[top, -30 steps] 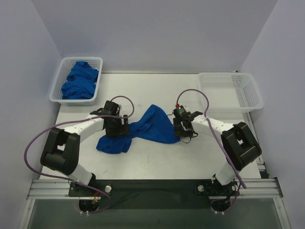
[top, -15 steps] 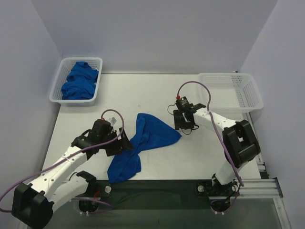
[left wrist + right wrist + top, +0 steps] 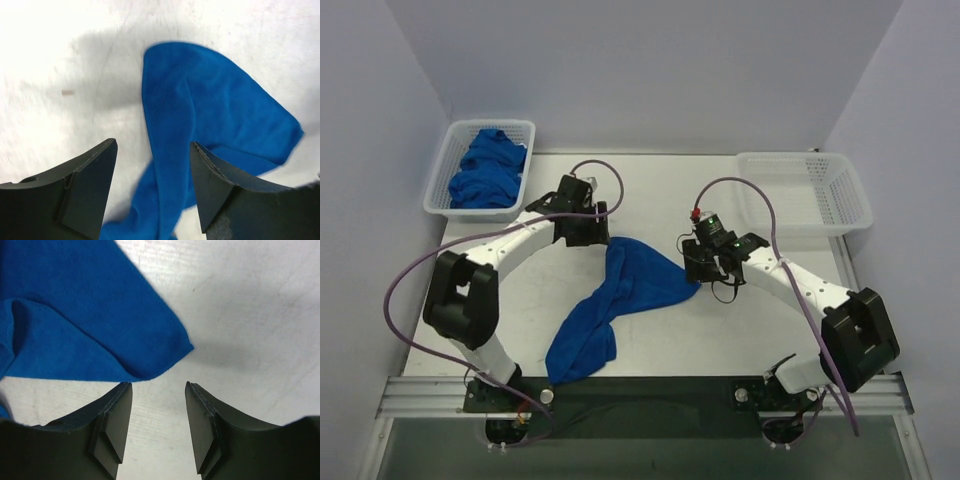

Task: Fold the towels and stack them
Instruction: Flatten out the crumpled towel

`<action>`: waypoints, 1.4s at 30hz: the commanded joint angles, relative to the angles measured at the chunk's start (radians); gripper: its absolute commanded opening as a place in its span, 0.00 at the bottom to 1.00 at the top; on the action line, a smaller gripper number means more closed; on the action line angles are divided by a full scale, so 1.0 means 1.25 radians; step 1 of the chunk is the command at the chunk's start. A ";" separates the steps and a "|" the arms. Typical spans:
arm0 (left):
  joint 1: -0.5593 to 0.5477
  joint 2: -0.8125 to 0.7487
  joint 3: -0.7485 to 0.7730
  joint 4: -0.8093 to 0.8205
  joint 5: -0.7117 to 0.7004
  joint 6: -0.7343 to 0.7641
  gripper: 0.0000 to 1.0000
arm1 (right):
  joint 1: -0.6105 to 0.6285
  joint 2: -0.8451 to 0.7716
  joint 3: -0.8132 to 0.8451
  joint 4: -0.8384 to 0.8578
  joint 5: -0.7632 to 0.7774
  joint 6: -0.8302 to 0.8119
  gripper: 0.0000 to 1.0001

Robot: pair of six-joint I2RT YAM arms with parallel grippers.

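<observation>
Towel (image 3: 620, 300) twisted on table (image 3: 650, 190), heaped basket (image 3: 439, 178) far left, second basket (image 3: 802, 195) far right

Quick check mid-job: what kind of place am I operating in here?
Probably a robot test cell, not a home: a bare white table boxed in by blank walls, two arms bolted to a metal rail, and white mesh baskets, one holding blue towels.

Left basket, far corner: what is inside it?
Crumpled blue towels lie heaped together in the white basket. Their number cannot be told; whatever lies beneath the top layer is covered.
</observation>
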 commanded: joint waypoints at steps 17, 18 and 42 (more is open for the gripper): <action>-0.056 0.279 0.202 0.054 -0.137 0.239 0.61 | 0.060 -0.108 -0.089 -0.062 0.052 0.048 0.49; -0.057 0.286 0.207 0.054 -0.143 0.235 0.60 | 0.061 -0.108 -0.089 -0.064 0.053 0.050 0.49; -0.061 0.321 0.269 0.056 -0.149 0.220 0.58 | 0.057 -0.094 -0.081 -0.066 0.103 0.048 0.49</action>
